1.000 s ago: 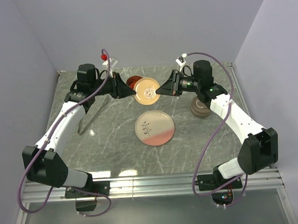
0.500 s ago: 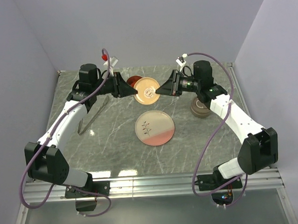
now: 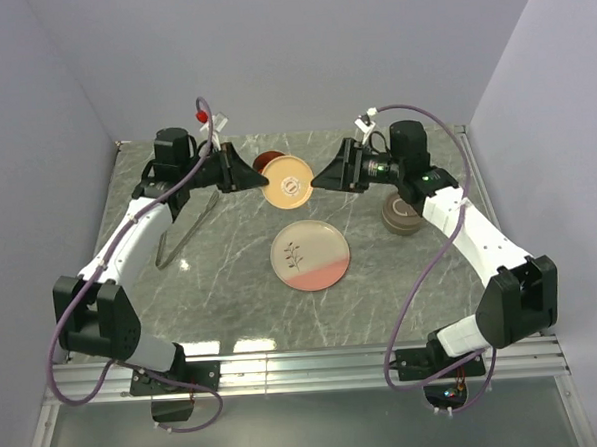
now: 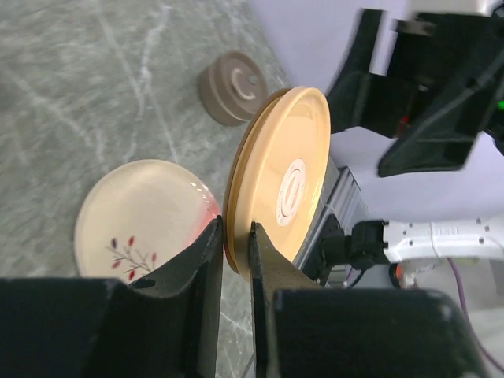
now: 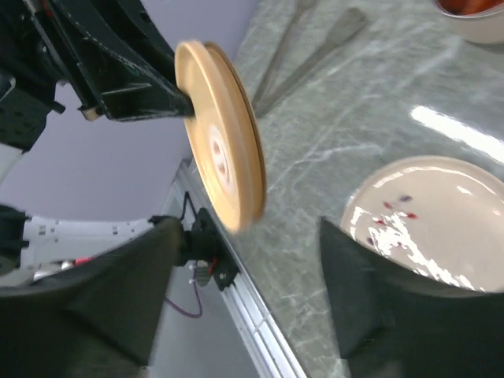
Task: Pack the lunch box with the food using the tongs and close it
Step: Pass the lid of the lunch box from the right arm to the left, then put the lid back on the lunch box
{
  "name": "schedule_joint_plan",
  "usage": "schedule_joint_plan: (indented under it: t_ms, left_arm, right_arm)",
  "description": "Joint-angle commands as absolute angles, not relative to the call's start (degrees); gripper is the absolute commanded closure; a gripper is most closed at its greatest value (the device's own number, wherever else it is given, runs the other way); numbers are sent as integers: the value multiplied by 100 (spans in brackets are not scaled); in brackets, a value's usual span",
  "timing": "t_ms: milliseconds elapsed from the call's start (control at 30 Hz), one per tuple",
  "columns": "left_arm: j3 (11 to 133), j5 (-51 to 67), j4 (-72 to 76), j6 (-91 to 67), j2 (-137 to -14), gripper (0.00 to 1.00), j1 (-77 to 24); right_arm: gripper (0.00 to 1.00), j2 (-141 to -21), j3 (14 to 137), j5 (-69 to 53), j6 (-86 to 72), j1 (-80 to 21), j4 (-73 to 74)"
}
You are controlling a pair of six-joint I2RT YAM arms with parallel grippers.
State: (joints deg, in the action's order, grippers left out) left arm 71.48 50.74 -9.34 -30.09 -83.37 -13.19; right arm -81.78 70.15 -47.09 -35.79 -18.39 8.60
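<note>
The tan round lid (image 3: 287, 181) is held on edge above the far middle of the counter (image 3: 222, 288), its rim pinched between the left fingers (image 4: 197, 268). The right fingers (image 5: 394, 307) are spread wide just beside the opposite rim, and nothing is gripped by them; they are blurred in their own view. The lunch box (image 3: 261, 162) is set on the counter right behind the lid and is largely hidden by it from above. In the right wrist view only a cut-off slice of its pale rim is seen at the upper corner. The food (image 5: 471, 6) is shown there merely as a red-orange smear, so single pieces cannot be told apart. The tongs (image 3: 184, 227) are laid on the counter to the left, their far end run under the left arm (image 3: 129, 237). A pink-and-cream plate (image 3: 309, 255) with a sprig drawing is placed in front of the lid. A brown round piece (image 3: 402, 216) is partly covered by the right arm (image 3: 469, 230). The counter is finished in grey veined stone, edged by a metal rail (image 3: 316, 361) at the near side, and enclosed by plain pale lilac walls (image 3: 300, 53).
</note>
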Motion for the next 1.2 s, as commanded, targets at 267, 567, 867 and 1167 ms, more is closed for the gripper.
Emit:
schedule_joint_plan:
  t_ms: [267,567,867,1167]
  left_arm:
    - [8111,4791,-1037,-3568,-9772,100,-738]
    - [9939,3991,-1529,-3911,-11574,100,-633]
    - [11065,3586,-1705,-3946,-12735,100,-615]
    - [11144,3709,-1521,-4025,-13192,100,-615]
  right_arm:
    - [13,-8095,7497,-4386,-2040,-756,2373]
    - [12,-7700,7181,-4307,-1749,-536,2444]
    - [12,-7488,7075,-4315,-1626,-483,2479]
    - [12,-7444,6952,-4324,-1591,-483,2469]
